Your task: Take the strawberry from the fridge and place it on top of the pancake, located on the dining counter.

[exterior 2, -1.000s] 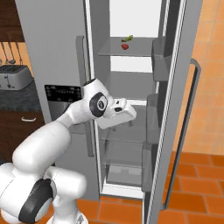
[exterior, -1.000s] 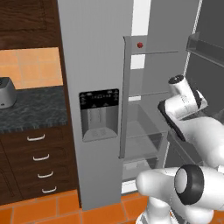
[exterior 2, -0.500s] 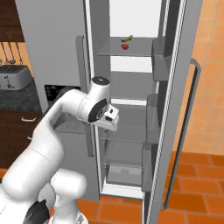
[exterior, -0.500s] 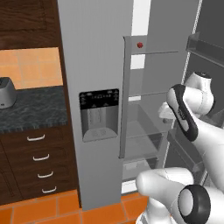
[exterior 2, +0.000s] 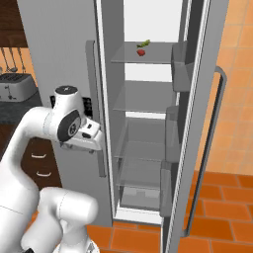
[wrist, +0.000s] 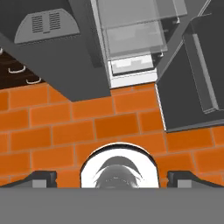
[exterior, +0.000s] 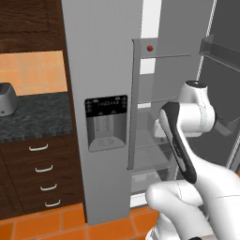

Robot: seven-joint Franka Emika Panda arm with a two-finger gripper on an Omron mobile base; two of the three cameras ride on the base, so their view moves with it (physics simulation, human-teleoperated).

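Pincer (wrist: 112,178) is spread wide with nothing in it, pointing down at the orange floor tiles (wrist: 65,131) in front of the fridge (exterior 2: 148,123). Fridge's right door is swung open, so there's a clear way in. The strawberry (exterior 2: 141,52) sits on the top glass shelf (exterior 2: 143,60), beside a small yellow-green item (exterior 2: 145,44), well above the hand.

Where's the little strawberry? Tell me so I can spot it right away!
Look at the tall grey fridge with its right door open. On the top glass shelf lies the strawberry, tiny, round and red. The small green item just behind it is not it.
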